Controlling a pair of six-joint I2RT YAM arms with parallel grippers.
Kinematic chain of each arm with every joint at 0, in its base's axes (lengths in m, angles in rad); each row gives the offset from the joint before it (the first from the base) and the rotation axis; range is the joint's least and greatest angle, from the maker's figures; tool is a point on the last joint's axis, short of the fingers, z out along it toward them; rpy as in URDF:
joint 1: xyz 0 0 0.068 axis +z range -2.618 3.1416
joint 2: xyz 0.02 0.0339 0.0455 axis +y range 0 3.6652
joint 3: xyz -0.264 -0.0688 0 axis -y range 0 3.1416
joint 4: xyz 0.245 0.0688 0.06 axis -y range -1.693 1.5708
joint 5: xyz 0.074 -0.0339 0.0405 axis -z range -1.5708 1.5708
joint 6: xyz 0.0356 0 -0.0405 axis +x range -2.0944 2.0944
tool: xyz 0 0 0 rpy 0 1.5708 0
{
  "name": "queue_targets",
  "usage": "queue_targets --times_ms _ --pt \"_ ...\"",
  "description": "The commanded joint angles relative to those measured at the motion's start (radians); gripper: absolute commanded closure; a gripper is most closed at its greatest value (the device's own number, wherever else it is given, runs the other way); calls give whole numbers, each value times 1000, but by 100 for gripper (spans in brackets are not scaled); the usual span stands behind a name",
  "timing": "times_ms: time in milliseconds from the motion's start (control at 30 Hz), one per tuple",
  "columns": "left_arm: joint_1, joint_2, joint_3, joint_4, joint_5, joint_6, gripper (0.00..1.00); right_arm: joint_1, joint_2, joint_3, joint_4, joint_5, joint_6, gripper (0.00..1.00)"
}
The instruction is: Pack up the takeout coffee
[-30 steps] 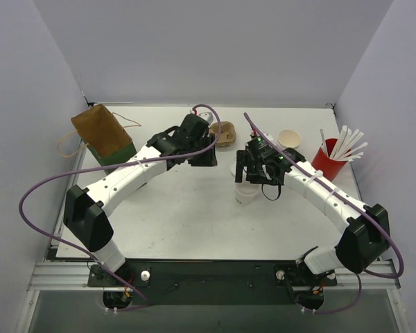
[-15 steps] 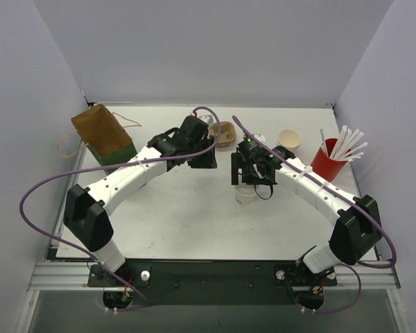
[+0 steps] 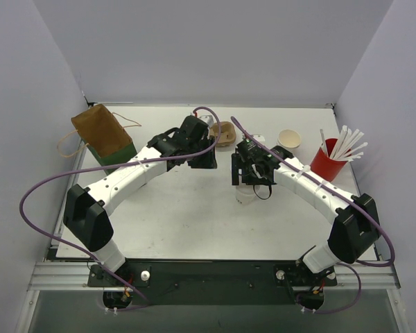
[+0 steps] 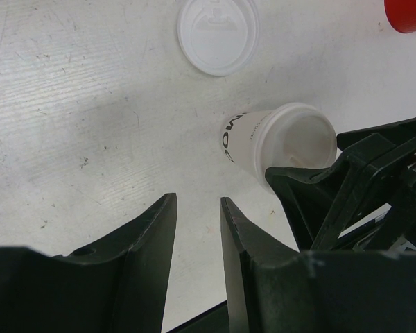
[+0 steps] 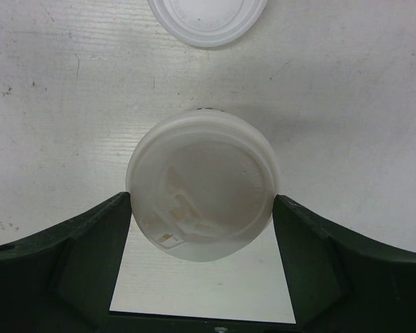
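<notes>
**Desk:** Right, what is the right side doing?

**Operator:** On my right wrist feed, the right gripper (image 5: 201,201) is closed on a translucent lid (image 5: 201,182). One finger presses each side of its rim. The lid sits on top of a white paper cup (image 4: 253,142), which stands upright around the middle of the bench, a little toward the right edge. I can only see the cup's wall from the left wrist camera; it has dark lettering I can't read.

**Desk:** And the left?

**Operator:** The left gripper (image 4: 197,203) hangs just beside that cup, on its left-edge side, apart from it. Its fingers are a narrow gap apart and there is nothing between them, only bare bench (image 4: 76,125).

**Desk:** Where is the other coffee?

**Operator:** I see the second paper cup (image 3: 289,139) near the far edge, toward the far-right corner, open with its tan inside showing. A loose lid (image 4: 218,35) lies flat between the gripped cup and the far edge.

**Desk:** Anything else on the bench?

**Operator:** A red cup (image 3: 326,165) of white straws (image 3: 347,144) stands by the right edge. The pulp cup carrier (image 3: 225,132) sits near the middle of the far edge, partly behind the left arm. A brown paper bag (image 3: 102,133) stands by the left edge, toward the far-left corner.
</notes>
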Motion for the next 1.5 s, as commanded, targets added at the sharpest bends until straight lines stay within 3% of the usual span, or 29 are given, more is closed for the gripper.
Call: queue_targets --times_ms 0,967,1133,1467 --pt "6 -37 -1 45 10 12 58 16 22 35 -41 31 -5 25" --pt "12 -36 -16 58 22 17 58 31 52 40 -64 58 -5 21" --pt "15 -37 -21 58 25 18 58 30 43 38 -65 69 9 32" --pt "19 -43 -29 64 34 27 58 -18 -104 -35 -78 82 46 35"
